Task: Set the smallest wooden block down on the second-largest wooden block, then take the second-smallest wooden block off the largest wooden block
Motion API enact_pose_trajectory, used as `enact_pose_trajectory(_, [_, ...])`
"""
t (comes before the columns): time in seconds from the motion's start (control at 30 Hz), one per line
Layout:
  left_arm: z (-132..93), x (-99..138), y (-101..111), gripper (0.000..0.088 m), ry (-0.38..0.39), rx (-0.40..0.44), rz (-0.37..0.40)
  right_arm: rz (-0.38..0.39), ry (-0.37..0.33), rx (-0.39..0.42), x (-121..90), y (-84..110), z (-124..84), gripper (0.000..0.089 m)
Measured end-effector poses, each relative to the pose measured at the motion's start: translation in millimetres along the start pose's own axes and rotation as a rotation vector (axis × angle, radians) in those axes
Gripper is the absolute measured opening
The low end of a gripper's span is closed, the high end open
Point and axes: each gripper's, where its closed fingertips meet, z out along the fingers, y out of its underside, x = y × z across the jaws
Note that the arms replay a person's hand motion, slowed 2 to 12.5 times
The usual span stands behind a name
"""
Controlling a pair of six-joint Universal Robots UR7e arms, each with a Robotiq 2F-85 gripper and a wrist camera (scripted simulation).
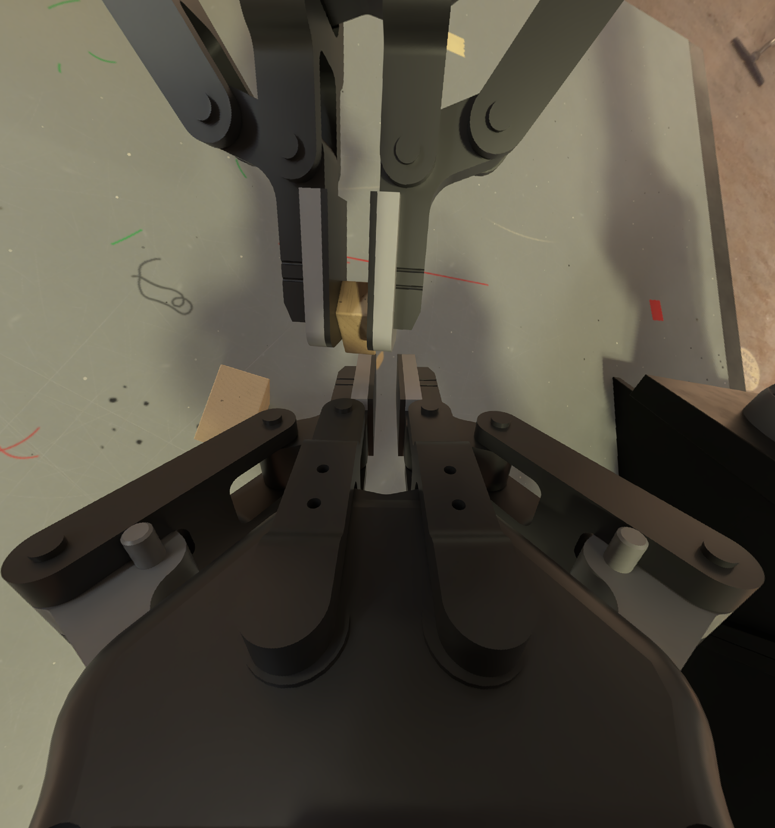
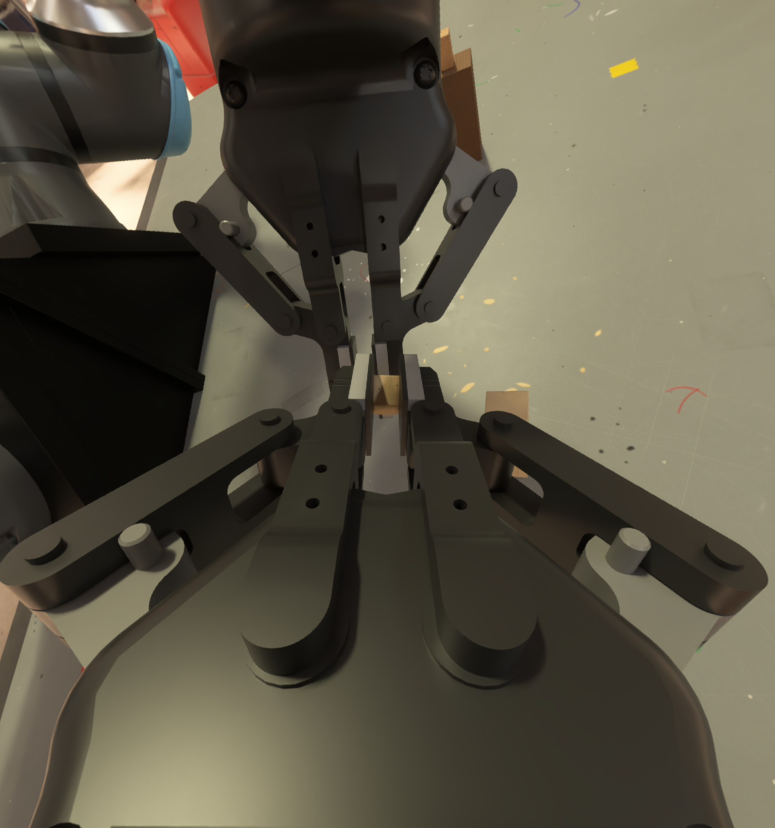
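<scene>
My right gripper is shut on a small pale wooden block, held above the grey table. The left wrist view shows that block between the right gripper's pads. My left gripper faces it tip to tip, jaws nearly together. A sliver of wood shows between its tips; I cannot tell whether it grips. A light wooden block lies on the table beside the grippers and also shows in the right wrist view. A larger brown block with a smaller one against it stands behind the left gripper.
A black angular object sits at the table's side near the left arm and shows in the right wrist view. The table edge runs along the right, floor beyond. A red box is past the table.
</scene>
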Motion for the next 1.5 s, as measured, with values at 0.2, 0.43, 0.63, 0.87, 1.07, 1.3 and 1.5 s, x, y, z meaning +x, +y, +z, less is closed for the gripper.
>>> enact_pose_trajectory(0.2, [-1.7, -0.7, -2.1, 0.0082, 0.004, 0.019, -0.003, 0.003, 0.004, 0.016, 0.6, -2.4, -1.0, 0.0098])
enact_pose_trajectory(0.43, [-1.2, -1.5, -2.1, 0.0082, -0.007, 0.014, 0.004, 0.000, 0.013, 0.011, 0.9, -1.8, -1.1, 0.0098])
enact_pose_trajectory(0.63, [-0.9, -2.3, -3.4, 0.0081, -0.019, 0.016, 0.010, 0.000, 0.019, 0.014, 1.3, -2.2, -2.2, 0.0098])
enact_pose_trajectory(0.87, [-2.6, -2.8, -5.9, 0.0081, -0.019, 0.033, 0.009, 0.008, 0.019, 0.034, 1.7, -4.8, -3.5, 0.0098])
enact_pose_trajectory(1.07, [-3.4, -2.6, -5.4, 0.0080, -0.014, 0.036, 0.006, 0.009, 0.019, 0.039, 1.4, -5.6, -2.5, 0.0098])
enact_pose_trajectory(1.3, [-1.6, -3.5, -2.2, 0.0080, -0.015, 0.014, 0.000, 0.000, 0.040, 0.018, 2.2, -3.4, 0.8, 0.0098])
enact_pose_trajectory(1.5, [0.2, -5.2, -0.8, 0.0080, -0.017, 0.004, -0.012, -0.005, 0.071, 0.006, 3.8, -2.5, 2.5, 0.0098])
